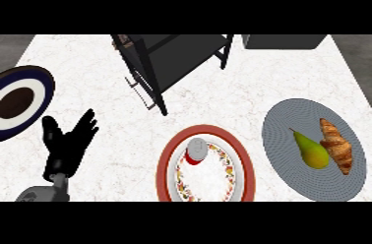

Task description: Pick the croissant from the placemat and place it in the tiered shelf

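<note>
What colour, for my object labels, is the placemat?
Grey with fine ribbing; the placemat shows best in the head view.

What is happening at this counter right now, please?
Nothing is being handled yet. The croissant lies on the grey placemat beside a pear, untouched. The left hand rests open at the lower left, holding nothing; the right hand is out of view. The black tiered shelf stands at the counter's far side.

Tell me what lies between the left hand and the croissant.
In the head view, a red-rimmed plate carrying a small red can with a silver top sits between the left hand and the croissant, then a pear beside the croissant on the placemat.
</note>
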Robot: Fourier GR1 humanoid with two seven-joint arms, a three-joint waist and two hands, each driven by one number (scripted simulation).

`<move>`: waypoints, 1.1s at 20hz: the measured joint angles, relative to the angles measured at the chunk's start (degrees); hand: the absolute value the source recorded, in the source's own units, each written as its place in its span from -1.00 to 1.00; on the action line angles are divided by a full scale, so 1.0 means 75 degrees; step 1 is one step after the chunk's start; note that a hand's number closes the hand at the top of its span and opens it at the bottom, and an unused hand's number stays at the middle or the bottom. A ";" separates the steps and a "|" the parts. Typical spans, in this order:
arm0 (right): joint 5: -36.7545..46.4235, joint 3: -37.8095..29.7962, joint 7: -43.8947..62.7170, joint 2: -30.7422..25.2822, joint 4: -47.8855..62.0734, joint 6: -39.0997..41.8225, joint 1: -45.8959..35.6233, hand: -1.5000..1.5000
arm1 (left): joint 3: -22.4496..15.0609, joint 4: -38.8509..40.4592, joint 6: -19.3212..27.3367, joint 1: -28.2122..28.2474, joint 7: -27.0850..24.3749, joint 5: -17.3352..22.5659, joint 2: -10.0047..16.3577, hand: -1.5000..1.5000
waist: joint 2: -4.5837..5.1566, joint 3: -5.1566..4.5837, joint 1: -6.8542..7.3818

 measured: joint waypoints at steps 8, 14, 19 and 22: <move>0.0853 0.0365 0.0979 0.0485 -0.0767 0.0164 0.0197 -1.00 | 0.0275 0.0083 -0.0278 -0.0027 0.0006 -0.0130 -0.0064 0.00 | 0.0001 0.0002 -0.0018; 0.1512 0.0133 0.1379 0.0832 -0.1083 0.0161 0.0400 -1.00 | 0.0431 0.0033 -0.0346 0.0026 -0.0002 -0.0347 -0.0256 0.00 | 0.0000 0.0004 -0.0030; 0.2223 0.0150 0.1220 0.1215 -0.0713 0.0067 0.0242 -1.00 | 0.0497 -0.0228 -0.0423 0.0173 0.0198 -0.0470 -0.0385 0.00 | 0.0000 0.0008 -0.0015; 0.2575 0.0192 0.1106 0.1490 -0.0404 -0.0043 0.0061 -1.00 | 0.0594 -0.0198 -0.0500 0.0094 0.0238 -0.0531 -0.0419 0.00 | 0.0002 0.0006 -0.0006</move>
